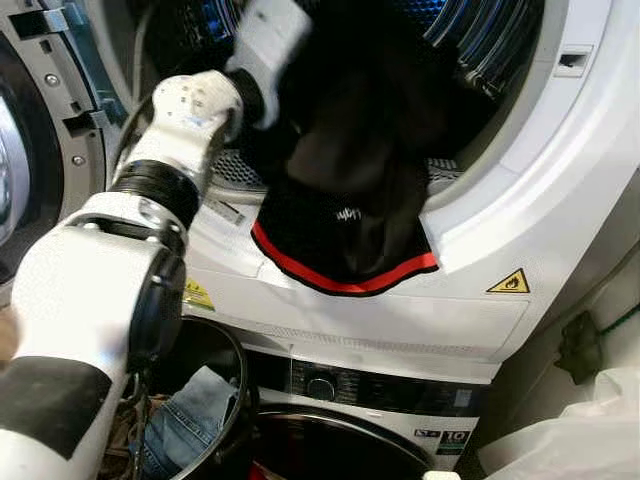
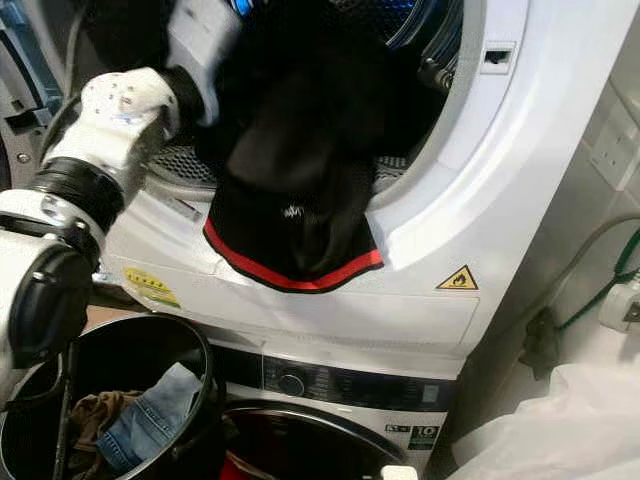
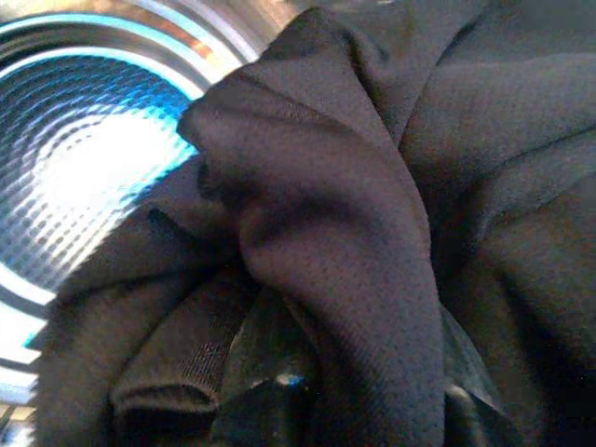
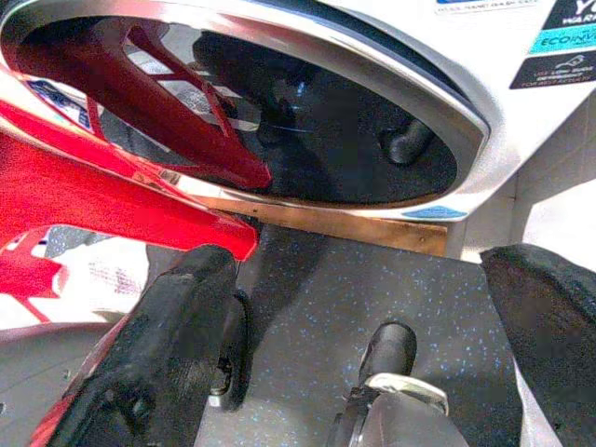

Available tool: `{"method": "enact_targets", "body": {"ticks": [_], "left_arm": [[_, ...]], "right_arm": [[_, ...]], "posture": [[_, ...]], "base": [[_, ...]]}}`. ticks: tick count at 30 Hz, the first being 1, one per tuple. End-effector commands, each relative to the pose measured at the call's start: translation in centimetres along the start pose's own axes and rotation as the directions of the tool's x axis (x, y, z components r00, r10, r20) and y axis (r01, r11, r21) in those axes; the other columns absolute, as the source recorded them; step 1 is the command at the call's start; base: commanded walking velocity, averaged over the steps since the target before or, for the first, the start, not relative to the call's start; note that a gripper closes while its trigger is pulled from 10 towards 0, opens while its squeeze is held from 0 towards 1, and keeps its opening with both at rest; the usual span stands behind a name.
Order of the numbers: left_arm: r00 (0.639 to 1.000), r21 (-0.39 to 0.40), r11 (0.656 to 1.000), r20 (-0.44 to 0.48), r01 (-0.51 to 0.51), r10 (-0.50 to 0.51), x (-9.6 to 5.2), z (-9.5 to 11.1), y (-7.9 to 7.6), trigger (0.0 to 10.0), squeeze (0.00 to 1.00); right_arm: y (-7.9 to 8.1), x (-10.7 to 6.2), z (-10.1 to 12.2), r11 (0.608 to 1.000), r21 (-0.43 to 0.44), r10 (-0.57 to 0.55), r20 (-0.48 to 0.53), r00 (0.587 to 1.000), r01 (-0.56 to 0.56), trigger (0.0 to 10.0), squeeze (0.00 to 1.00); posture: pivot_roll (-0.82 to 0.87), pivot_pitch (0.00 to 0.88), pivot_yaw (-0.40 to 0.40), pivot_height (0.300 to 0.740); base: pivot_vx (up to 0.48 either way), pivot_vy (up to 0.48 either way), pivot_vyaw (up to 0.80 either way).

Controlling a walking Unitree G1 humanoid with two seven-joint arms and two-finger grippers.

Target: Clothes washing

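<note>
A black mesh garment with a red hem (image 1: 345, 230) hangs out of the upper machine's drum, draped over the white door rim (image 1: 520, 190). My left arm reaches into that drum, its wrist (image 1: 265, 45) right beside the cloth. In the left wrist view, bunched black fabric (image 3: 372, 214) lies over my left gripper (image 3: 279, 396), which is shut on it, and the shiny blue-lit drum wall (image 3: 84, 158) sits behind. My right gripper (image 4: 363, 326) hangs low and open, empty, over the dark speckled floor in front of the lower washer's glass door (image 4: 279, 112).
A black basket (image 2: 200, 360) holding jeans (image 2: 150, 420) stands at lower left beside the lower washer's control knob (image 2: 291, 384). The upper machine's door (image 1: 30, 130) is swung open at left. White bags (image 2: 560, 430) lie at right. A red plastic thing (image 4: 84, 186) is near the right gripper.
</note>
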State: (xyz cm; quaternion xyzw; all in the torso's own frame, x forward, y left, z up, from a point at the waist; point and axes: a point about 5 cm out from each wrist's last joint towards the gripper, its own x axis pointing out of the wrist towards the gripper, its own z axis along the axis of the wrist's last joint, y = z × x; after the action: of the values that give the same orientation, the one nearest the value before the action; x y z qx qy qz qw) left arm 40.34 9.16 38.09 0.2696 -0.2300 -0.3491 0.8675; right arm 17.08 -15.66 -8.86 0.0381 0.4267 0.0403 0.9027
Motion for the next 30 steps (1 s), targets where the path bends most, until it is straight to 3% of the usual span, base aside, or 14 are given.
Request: {"method": "enact_targets", "body": {"ticks": [1,4,8,11,12,15,18,19,20,21,22,24,26,30], "left_arm": [[0.999,0.093,0.994,-0.008,0.05,-0.05,0.9,1.1,-0.7,2.8,0.0],[0.989,0.067,0.994,0.119,-0.091,0.082,1.6,3.9,0.5,2.8,0.0],[0.974,0.055,0.986,0.178,-0.154,0.142,1.6,5.3,1.2,2.7,0.0],[0.932,0.003,0.969,0.274,-0.248,0.238,1.2,7.6,2.8,3.1,0.0],[0.925,-0.021,0.966,0.284,-0.258,0.253,1.1,7.9,3.1,3.7,0.0],[0.927,-0.048,0.965,0.269,-0.258,0.262,1.1,7.7,3.2,4.0,0.0],[0.937,-0.091,0.964,0.23,-0.249,0.264,1.1,6.6,2.9,5.8,0.0],[0.937,-0.091,0.964,0.23,-0.249,0.264,1.1,6.6,2.9,5.8,0.0],[0.937,-0.109,0.963,0.224,-0.248,0.267,1.1,6.4,2.9,7.7,0.0],[0.937,-0.109,0.963,0.224,-0.248,0.267,1.1,6.4,2.9,7.7,0.0],[0.941,-0.173,0.956,0.202,-0.238,0.271,1.1,5.9,3.0,10.0,0.0],[0.955,-0.238,0.95,0.166,-0.202,0.245,1.1,5.1,2.8,10.0,0.0],[0.959,-0.237,0.953,0.161,-0.19,0.232,1.1,5.0,2.7,10.0,0.0],[0.99,-0.255,0.959,0.042,-0.123,0.138,0.8,2.0,1.5,10.0,0.0]], "right_arm": [[0.2,0.1,0.2,1.0,0.002,0.0,0.016,1.0,0.0,10.0,0.0],[0.2,0.1,0.4,1.0,-0.004,-0.009,0.026,1.0,0.009,10.0,0.0],[0.1,0.0,0.2,1.0,-0.003,-0.017,0.028,0.999,0.017,10.0,0.0],[-0.2,-0.2,-0.3,0.999,-0.005,-0.038,0.033,0.999,0.038,10.0,0.0],[-0.4,-0.4,-0.5,0.999,-0.007,-0.045,0.033,0.998,0.046,10.0,0.0],[-0.7,-0.6,-1.0,0.998,-0.011,-0.056,0.028,0.998,0.056,10.0,0.0],[-1.1,-1.2,-2.2,0.997,-0.013,-0.076,0.018,0.997,0.076,10.0,0.0],[-1.1,-1.2,-2.2,0.997,-0.013,-0.076,0.018,0.997,0.076,10.0,0.0],[-1.2,-1.3,-2.5,0.997,-0.014,-0.076,0.017,0.997,0.076,10.0,0.0],[-1.2,-1.3,-2.5,0.997,-0.014,-0.076,0.017,0.997,0.076,10.0,0.0],[-1.3,-1.7,-3.2,0.997,-0.017,-0.077,0.009,0.997,0.077,10.0,0.0],[-1.4,-2.2,-4.3,0.997,-0.021,-0.075,-0.004,0.997,0.075,10.0,0.0],[-1.4,-2.3,-4.5,0.997,-0.022,-0.075,-0.006,0.997,0.075,10.0,0.0],[-1.0,-2.8,-5.5,0.998,-0.027,-0.058,-0.018,0.998,0.058,10.0,0.0]], "posture": [[-0.08,0.0,0.096,0.74],[-0.1,0.0,0.102,0.74],[-0.12,0.0,0.105,0.74],[-0.14,0.0,0.106,0.74],[-0.15,0.0,0.109,0.74],[-0.15,0.0,0.11,0.74],[-0.18,0.0,0.115,0.74],[-0.18,0.0,0.115,0.74],[-0.19,0.0,0.114,0.74],[-0.19,0.0,0.114,0.74],[-0.2,0.0,0.11,0.74],[-0.19,0.015,0.105,0.74],[-0.19,0.015,0.105,0.74],[-0.18,0.077,0.105,0.74]], "base": [[0.0,0.0,0.0],[0.0,0.0,0.0],[0.0,0.0,0.0],[0.0,0.0,0.0],[0.0,0.0,0.0],[0.0,0.0,0.0],[0.0,0.0,0.0],[0.0,0.0,0.0],[0.0,0.0,0.0],[0.0,0.0,0.0],[0.0,0.0,0.0],[0.0,0.0,0.0],[0.0,0.0,0.0],[0.0,0.0,0.0]]}}
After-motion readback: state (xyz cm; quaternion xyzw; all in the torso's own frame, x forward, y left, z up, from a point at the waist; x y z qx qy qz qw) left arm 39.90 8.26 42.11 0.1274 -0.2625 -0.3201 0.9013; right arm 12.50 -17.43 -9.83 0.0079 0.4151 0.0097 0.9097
